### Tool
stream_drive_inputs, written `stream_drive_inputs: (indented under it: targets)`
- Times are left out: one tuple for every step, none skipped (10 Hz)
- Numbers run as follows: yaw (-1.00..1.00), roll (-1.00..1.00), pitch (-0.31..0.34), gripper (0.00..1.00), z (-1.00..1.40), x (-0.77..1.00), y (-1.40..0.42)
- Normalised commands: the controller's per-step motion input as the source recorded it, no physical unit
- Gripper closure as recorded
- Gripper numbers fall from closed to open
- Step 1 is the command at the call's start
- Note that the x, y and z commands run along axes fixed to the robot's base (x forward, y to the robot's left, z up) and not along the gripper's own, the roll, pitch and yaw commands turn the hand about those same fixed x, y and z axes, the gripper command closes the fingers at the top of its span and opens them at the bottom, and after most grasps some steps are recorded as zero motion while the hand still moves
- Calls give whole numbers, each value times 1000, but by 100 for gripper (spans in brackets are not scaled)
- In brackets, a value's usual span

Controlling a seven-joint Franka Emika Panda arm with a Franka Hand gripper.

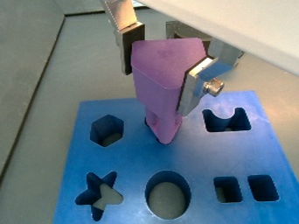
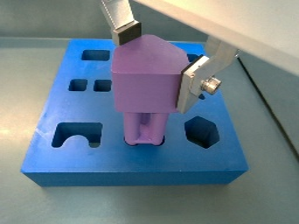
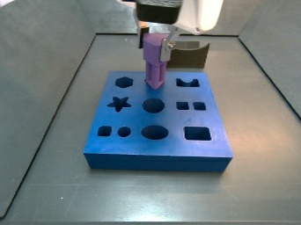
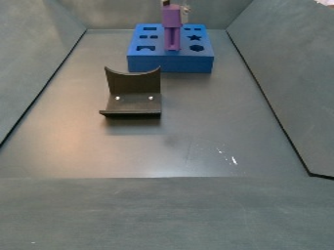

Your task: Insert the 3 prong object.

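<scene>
My gripper is shut on the 3 prong object, a light-purple piece with a broad head and parallel round rods below. It hangs upright over the blue block. Its lower end stands in a hole between the hexagon hole and the arch hole. The silver fingers clamp the head on both sides. Both side views show the piece upright at the block's row with the hexagon and arch holes, with the gripper above it.
The block has star, oval and twin rectangle holes. A dark brown fixture with a curved top stands on the grey floor apart from the block. Grey walls ring the floor.
</scene>
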Motion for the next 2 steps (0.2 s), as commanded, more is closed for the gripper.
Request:
stream_drive_inputs:
  targets:
    - [0, -103, -239, 100, -163, -109, 6]
    - [0, 0, 0, 100, 0, 0, 0]
